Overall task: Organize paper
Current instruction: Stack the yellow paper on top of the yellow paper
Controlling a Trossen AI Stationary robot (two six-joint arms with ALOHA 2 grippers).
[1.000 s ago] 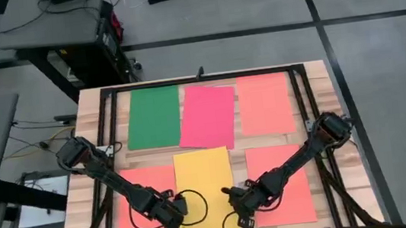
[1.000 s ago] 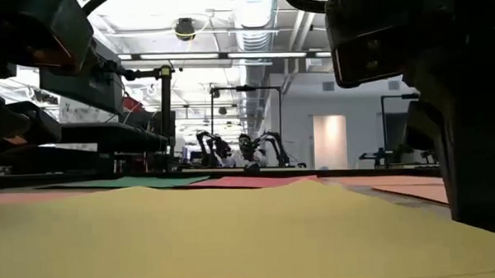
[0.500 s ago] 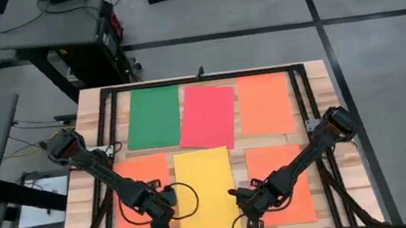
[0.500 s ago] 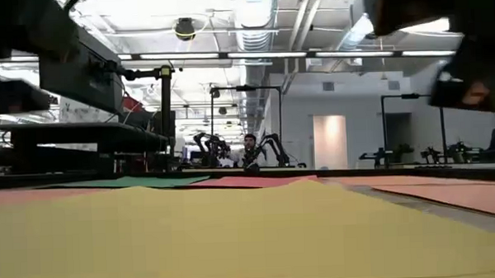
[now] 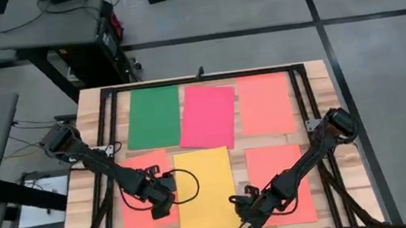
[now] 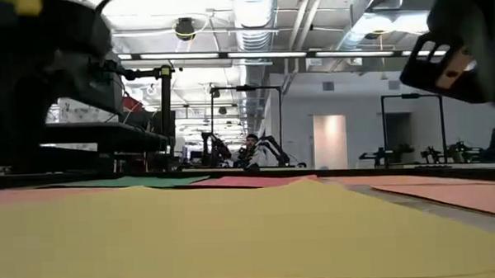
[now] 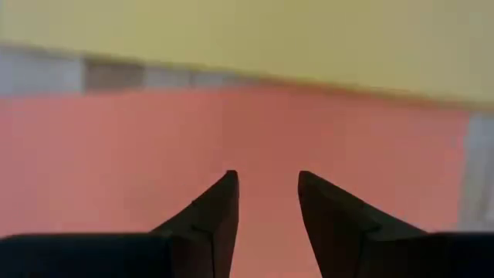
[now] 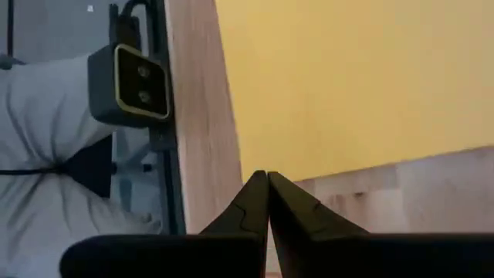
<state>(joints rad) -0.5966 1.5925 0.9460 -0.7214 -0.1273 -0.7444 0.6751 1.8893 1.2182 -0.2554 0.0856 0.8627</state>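
Your left gripper (image 5: 163, 203) is hovering over the near-left orange-red sheet (image 5: 141, 194), close to that sheet's edge nearest the yellow sheet (image 5: 205, 190). Its fingers (image 7: 218, 207) are sitting slightly spread with a clear gap between them, pinching nothing; through the left wrist camera you are looking down on the orange-red sheet (image 7: 231, 147) just ahead of the tips, a strip of bare table beyond it, and the yellow sheet (image 7: 255, 38) past that.

Your right gripper (image 5: 249, 216) is sitting low at the near edge of the table (image 5: 89, 119), between the yellow sheet and the near-right orange-red sheet (image 5: 280, 174). Its fingers (image 8: 255, 202) are pressed together tip to tip, holding nothing, with bare wood under them and the yellow sheet (image 8: 347, 85) lying just ahead.

Farther from both tools, the green sheet (image 5: 154, 117), the pink-red sheet (image 5: 208, 116) and another orange sheet (image 5: 265, 104) are lying flat in a row along the far side. The pink-red one is lying slightly askew.
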